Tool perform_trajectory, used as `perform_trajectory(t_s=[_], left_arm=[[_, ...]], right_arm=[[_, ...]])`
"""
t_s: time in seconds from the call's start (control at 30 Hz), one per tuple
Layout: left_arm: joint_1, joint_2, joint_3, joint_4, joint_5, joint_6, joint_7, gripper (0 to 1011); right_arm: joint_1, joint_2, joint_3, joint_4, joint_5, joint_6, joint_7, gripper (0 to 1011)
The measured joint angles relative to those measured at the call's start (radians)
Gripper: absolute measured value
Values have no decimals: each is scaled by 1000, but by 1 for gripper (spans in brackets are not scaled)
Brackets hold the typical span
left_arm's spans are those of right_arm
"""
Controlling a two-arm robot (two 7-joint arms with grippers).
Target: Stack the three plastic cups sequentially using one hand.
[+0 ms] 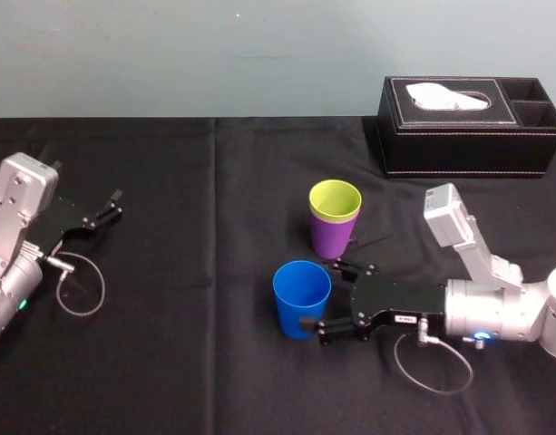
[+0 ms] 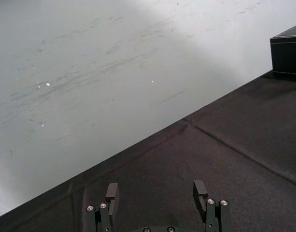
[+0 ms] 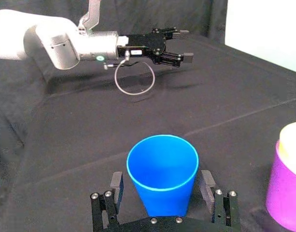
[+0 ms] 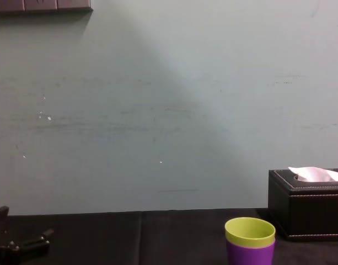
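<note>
Left hand is parked far left over the counter, fingers spread, empty. Blue cup stands upright front centre, between the right hand's released fingers, with gaps on both sides and no contact. Centre, then close gently mid-wall: a hard pinch on the smooth taper will likely squirt it out. Lift above the yellow-green cup, nested in the purple cup just behind, and lower straight in. In the right wrist view the hand hides blue's base and purple is cut off at the edge.
</note>
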Motion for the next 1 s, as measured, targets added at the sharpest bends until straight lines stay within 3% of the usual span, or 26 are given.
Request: perform_trajectory(t_s=[0.27, 0.53, 0.9, 1.0], left_arm=[[0, 0, 0, 0, 0, 0, 0, 1011], [0, 0, 0, 0, 0, 0, 0, 1011], [0, 0, 0, 0, 0, 0, 0, 1011], [0, 0, 0, 0, 0, 0, 0, 1011]], right_arm=[[35, -35, -24, 37, -1, 6, 12, 1002], [35, -34, -24, 37, 0, 6, 12, 997], [33, -33, -23, 35, -1, 5, 12, 775], [33, -32, -22, 34, -1, 5, 12, 756]])
